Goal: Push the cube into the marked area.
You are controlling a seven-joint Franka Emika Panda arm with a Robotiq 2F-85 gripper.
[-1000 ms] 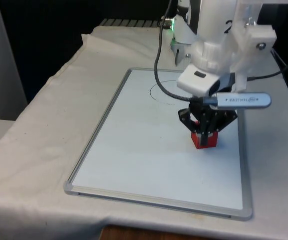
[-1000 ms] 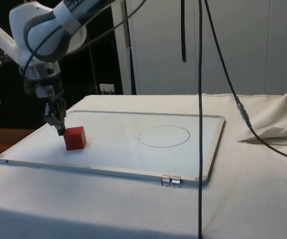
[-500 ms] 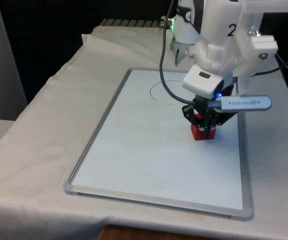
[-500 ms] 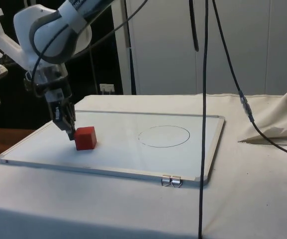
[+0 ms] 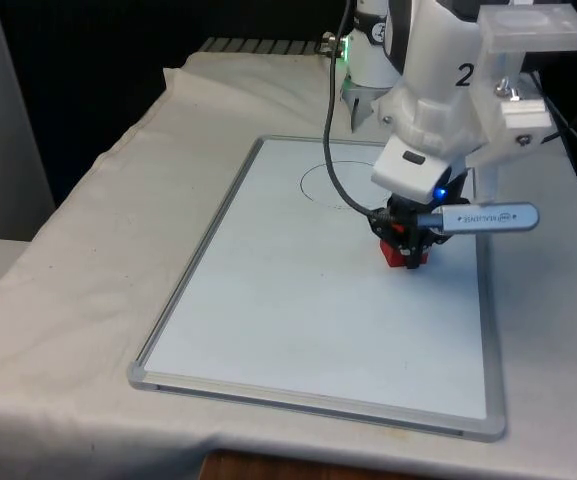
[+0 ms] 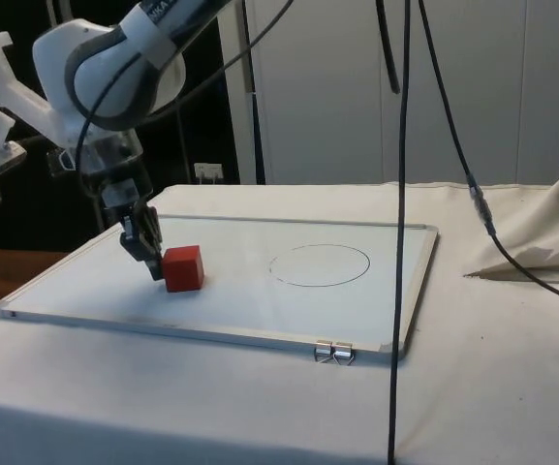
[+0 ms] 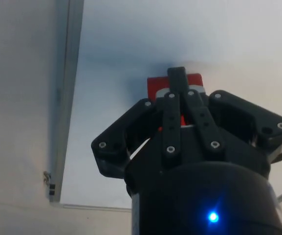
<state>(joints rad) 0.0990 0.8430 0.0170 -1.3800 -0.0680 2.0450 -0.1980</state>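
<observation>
A red cube (image 6: 183,268) sits on the whiteboard (image 6: 260,300); in the front view the cube (image 5: 398,257) is mostly hidden behind the gripper. My black gripper (image 6: 149,257) is shut, its fingers pressed together against the cube's side that faces away from the circle. A thin drawn circle (image 6: 319,263) marks the area, a short way beyond the cube; it appears as circle (image 5: 336,184) in the front view. In the wrist view the shut gripper (image 7: 178,77) touches the cube (image 7: 156,84) with its tip.
The whiteboard's metal frame (image 5: 308,401) lies on the white cloth, with a binder clip (image 6: 334,352) on one edge. A black cable (image 6: 395,223) hangs close to the side camera. Crumpled cloth (image 6: 541,242) lies at the side view's right.
The gripper has pushed the cube across the board towards the circle, moving to the right in the side view and away from the camera in the front view.
</observation>
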